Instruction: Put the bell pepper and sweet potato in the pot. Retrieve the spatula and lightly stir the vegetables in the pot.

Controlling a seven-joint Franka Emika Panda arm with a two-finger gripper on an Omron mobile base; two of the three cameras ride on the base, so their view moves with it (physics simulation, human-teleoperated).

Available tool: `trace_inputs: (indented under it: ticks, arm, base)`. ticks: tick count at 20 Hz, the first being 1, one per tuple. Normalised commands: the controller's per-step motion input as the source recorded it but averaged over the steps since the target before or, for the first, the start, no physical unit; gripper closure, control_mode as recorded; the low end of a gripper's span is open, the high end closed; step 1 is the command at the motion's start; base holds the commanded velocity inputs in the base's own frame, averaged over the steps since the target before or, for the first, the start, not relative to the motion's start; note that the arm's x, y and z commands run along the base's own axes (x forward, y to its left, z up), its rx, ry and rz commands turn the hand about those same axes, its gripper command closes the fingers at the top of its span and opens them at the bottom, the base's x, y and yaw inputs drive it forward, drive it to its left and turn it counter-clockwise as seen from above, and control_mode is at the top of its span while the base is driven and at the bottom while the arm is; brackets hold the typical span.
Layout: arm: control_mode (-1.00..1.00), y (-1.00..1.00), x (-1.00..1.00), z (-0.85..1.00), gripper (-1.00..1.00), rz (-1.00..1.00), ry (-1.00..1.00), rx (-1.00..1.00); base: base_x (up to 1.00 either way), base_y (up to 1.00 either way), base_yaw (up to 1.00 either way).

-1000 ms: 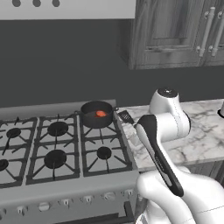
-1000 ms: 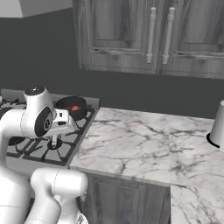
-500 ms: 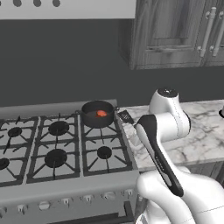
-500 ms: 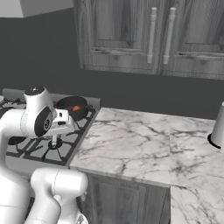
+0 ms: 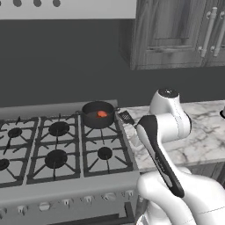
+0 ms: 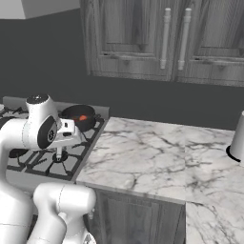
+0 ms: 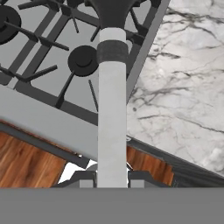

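Observation:
My gripper [image 7: 112, 181] is shut on the spatula, whose straight pale handle [image 7: 112, 122] runs up from between the fingertips to a black band and a black head at the top edge. In the left base view the spatula's black head [image 5: 126, 117] pokes out beside my forearm, just right of the pot [image 5: 97, 115]. The dark pot stands on the stove's rear right burner, with the bell pepper [image 5: 102, 114] showing as a red lump inside. From the right the pot [image 6: 77, 116] shows the same red spot [image 6: 83, 117]. I cannot make out the sweet potato.
The stove [image 5: 57, 145] has several burners with black grates, and its front edge drops to a wooden floor [image 7: 26, 162]. A marble counter [image 6: 157, 152] stretches right of it. A pale grey vessel [image 6: 237, 138] stands at the counter's far right. Dark cabinets [image 6: 167, 38] hang above.

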Motion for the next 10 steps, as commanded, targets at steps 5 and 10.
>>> trace_inputs:
  ticks: [5,10]
  arm:
    - [-1.00,0.01,0.12,0.29,1.00,0.00,0.15,-0.10]
    - [-1.00,0.03,0.38,0.67,1.00,0.02,0.28,-0.31]
  base:
    - [0.00,0.00,0.00]
    - [0.00,0.00,0.00]
